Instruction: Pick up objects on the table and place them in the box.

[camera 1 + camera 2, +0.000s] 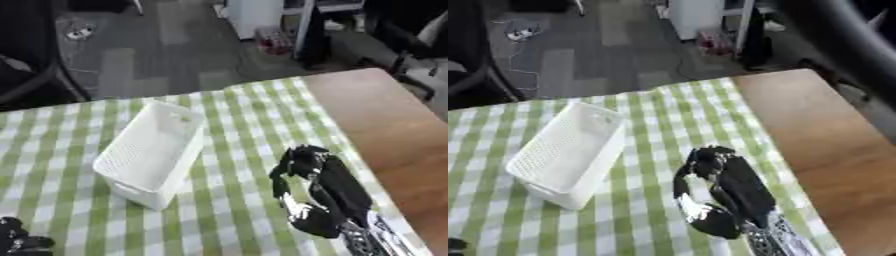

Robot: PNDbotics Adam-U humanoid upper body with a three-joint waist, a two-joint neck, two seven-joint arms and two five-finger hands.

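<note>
green checked cloth covers my bench; right hand, fingers curled on nothing i can see, sits right of the box.

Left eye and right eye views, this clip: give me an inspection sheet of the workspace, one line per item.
Surface: wooden table, mostly covered by a green and white checked cloth; bare wood at the right.
Job's things: white perforated box lies askew on the cloth, looks empty; no loose objects to pick up seen on the table.
Clutter: nothing seen.
Robot hands: right robot hand over the cloth right of the box, fingers curled, nothing visible in it; left robot hand only partly in view at the lower left corner, fingers unclear.
Cables: a cable on the floor beyond the table.
Surroundings: grey carpet floor, white cabinet, dark chairs at the edges.
</note>
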